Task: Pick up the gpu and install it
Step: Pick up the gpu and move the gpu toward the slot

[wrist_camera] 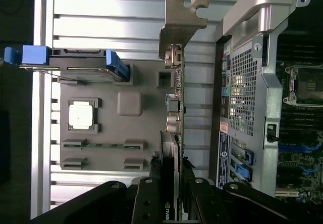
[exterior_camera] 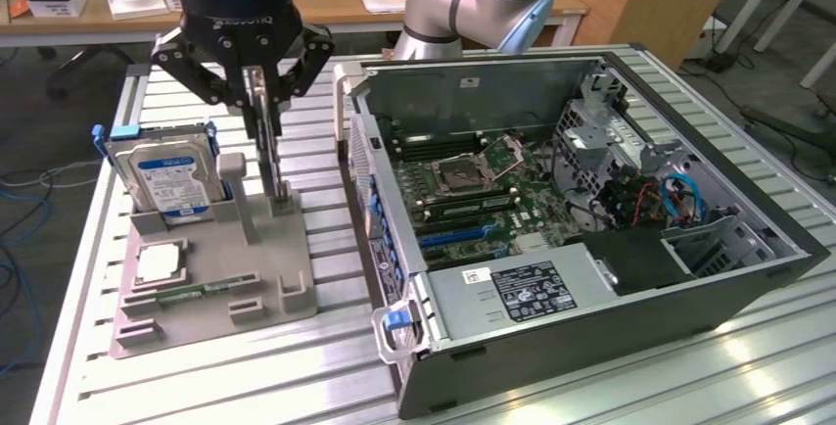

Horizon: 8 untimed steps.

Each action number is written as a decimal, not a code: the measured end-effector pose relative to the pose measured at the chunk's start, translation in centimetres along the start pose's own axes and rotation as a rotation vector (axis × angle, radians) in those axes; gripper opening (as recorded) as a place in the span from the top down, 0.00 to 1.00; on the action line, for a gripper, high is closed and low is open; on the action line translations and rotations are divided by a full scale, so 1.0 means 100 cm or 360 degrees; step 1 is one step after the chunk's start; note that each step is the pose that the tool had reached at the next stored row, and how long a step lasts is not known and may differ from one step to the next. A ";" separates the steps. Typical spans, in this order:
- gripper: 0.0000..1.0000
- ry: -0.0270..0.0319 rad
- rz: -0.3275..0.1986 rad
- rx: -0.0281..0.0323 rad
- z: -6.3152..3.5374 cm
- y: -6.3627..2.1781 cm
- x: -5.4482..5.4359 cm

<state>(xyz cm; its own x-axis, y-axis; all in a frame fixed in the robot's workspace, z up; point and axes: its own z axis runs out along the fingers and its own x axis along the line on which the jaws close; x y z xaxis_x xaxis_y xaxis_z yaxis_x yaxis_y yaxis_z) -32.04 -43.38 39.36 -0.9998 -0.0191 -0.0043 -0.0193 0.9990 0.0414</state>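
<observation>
The gpu (exterior_camera: 272, 156) stands on edge, seen as a thin card with its lower end at the slot posts of the grey holder (exterior_camera: 261, 293). I cannot tell whether it has left the slot. My gripper (exterior_camera: 261, 102) comes down from above and is shut on the card's upper edge. In the wrist view the gpu (wrist_camera: 176, 108) runs away from my gripper (wrist_camera: 171, 183), green edge and connectors showing, and its silver end bracket (wrist_camera: 180, 22) is at the far end. One black finger (wrist_camera: 151, 199) lies on each side of the card.
On the holder stand a hard drive with a blue label (exterior_camera: 170, 175), a square processor (exterior_camera: 157, 263) and a memory stick (exterior_camera: 196, 290). The open computer case (exterior_camera: 731, 278) lies at the exterior view's right, with motherboard slots (exterior_camera: 457, 234) and power supply (exterior_camera: 523, 283).
</observation>
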 end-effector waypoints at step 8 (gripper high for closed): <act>0.74 0.00001 -0.0001 0.00000 -0.0052 0.0002 0.000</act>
<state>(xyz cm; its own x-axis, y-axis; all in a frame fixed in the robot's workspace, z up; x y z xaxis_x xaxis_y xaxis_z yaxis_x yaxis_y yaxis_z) -32.04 -43.38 39.88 -0.9998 -0.0195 -0.0043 -0.0196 0.9989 0.0414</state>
